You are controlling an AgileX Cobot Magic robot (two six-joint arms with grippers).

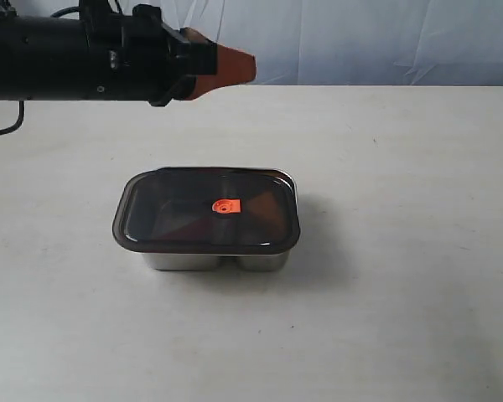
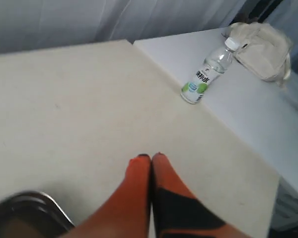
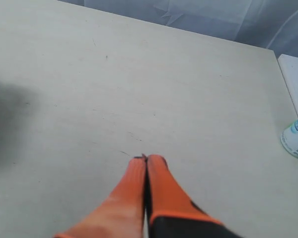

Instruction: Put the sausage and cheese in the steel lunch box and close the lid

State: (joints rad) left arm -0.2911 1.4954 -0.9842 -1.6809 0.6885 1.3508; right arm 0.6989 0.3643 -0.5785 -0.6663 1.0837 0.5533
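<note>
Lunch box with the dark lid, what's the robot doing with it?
Nothing is being held right now. The lid sits on the steel lunch box on the table. The left gripper hangs shut and empty in the air, away from the box. The right gripper is shut and empty too. The lid is dark, but the inside of the box shows dimly through it.

Bright, polished metal for the steel lunch box (image 1: pixel 214 260), with smooth, glossy, smoky translucent plastic for the lid (image 1: pixel 172 213). Matt, pale, faintly scuffed tabletop (image 1: pixel 402 276); smooth matt orange covering with black patches on the left gripper (image 2: pixel 150 157) and right gripper (image 3: pixel 146 158). Clear glossy plastic for the bottle (image 2: pixel 211 64), with a slick printed label (image 2: pixel 197 85); soft, creased pale cloth for the bag (image 2: pixel 260 47).
</note>
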